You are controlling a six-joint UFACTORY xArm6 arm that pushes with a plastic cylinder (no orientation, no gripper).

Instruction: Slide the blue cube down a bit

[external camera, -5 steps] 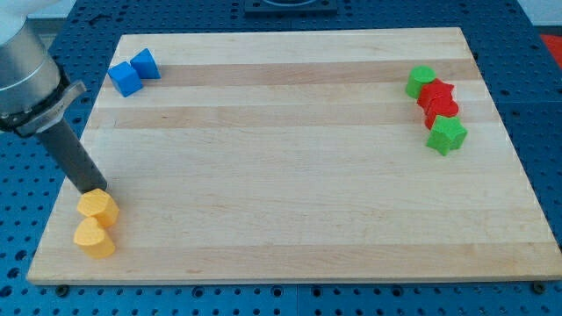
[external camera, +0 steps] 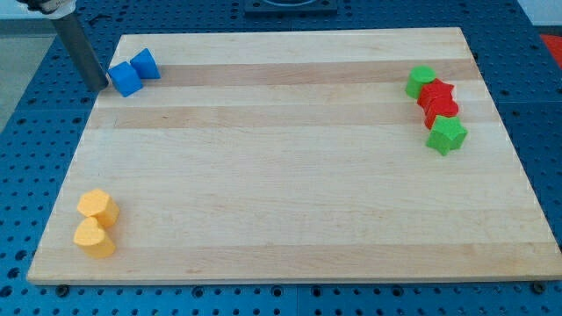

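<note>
Pale wooden boards make up the worktop (external camera: pixel 290 175), and the blue cube (external camera: pixel 125 79) serves as the landmark for everything on it. The cube sits in the worktop's upper-left corner, close to the left edge and only a little way from the top edge. Toward the view's bottom from the cube runs a long bare stretch of wood, reaching down to the two yellow blocks (external camera: pixel 96 223) near the lower-left corner, well apart from the cube. To the cube's right the wood is open most of the way across, up to a cluster at the far right edge: a green block (external camera: pixel 421 82), two red blocks (external camera: pixel 438 101) and a second green block (external camera: pixel 447 135), packed in a short column.

The cube is bright blue with its faces turned slightly askew to the worktop's edges. Another blue block (external camera: pixel 145 63), wedge-like in outline, touches it on the upper right.

The arm carries no hand, so nothing is held; it ends in a dark rod slanting down from the view's top-left. The robot's tip (external camera: pixel 102 87) stands just beside the cube's left face, at the worktop's left edge; whether it actually touches the cube cannot be told.
</note>
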